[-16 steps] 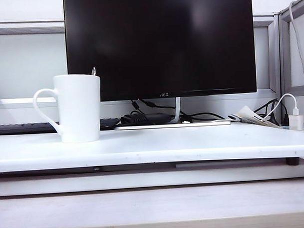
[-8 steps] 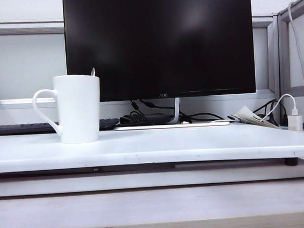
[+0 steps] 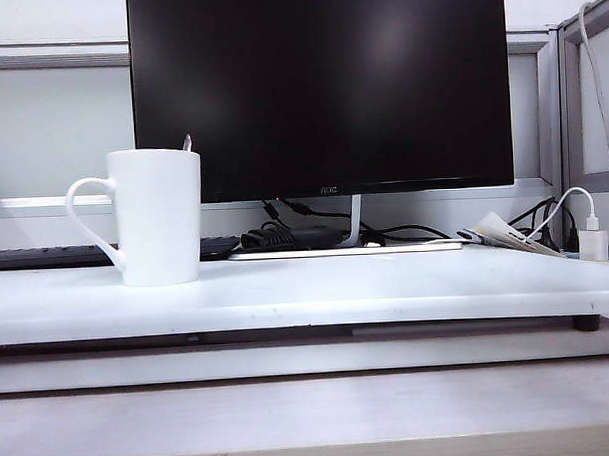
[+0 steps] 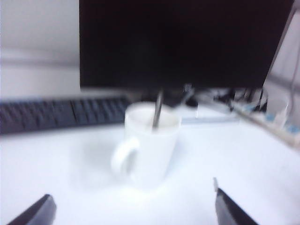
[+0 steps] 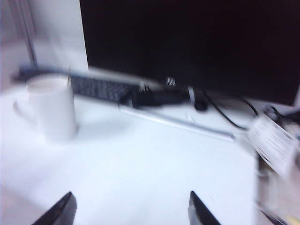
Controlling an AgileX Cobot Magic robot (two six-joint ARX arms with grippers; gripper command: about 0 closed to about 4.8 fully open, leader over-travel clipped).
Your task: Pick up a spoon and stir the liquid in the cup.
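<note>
The white cup point(image 3: 156, 216) stands upright at the left of the white tabletop, its looped handle pointing left. The spoon point(image 3: 187, 143) rests inside it, only its slim handle tip showing above the rim. The left wrist view looks at the cup point(image 4: 151, 140) with the spoon point(image 4: 157, 110) leaning in it; my left gripper point(image 4: 133, 206) is open, well short of the cup, with nothing between its fingers. In the right wrist view the cup point(image 5: 50, 108) sits far off to one side; my right gripper point(image 5: 129, 208) is open and empty over bare table. Neither gripper shows in the exterior view.
A large black monitor point(image 3: 320, 87) stands behind the cup, with a black keyboard point(image 3: 45, 256) and tangled black cables point(image 3: 295, 234) at its foot. A white charger point(image 3: 592, 243) and papers point(image 3: 505, 231) lie at the far right by a partition. The table's front edge point(image 3: 307, 313) is near the camera.
In the exterior view the cup and spoon have stayed put, with no arm entering it. The picture itself shifts by a hair only.
</note>
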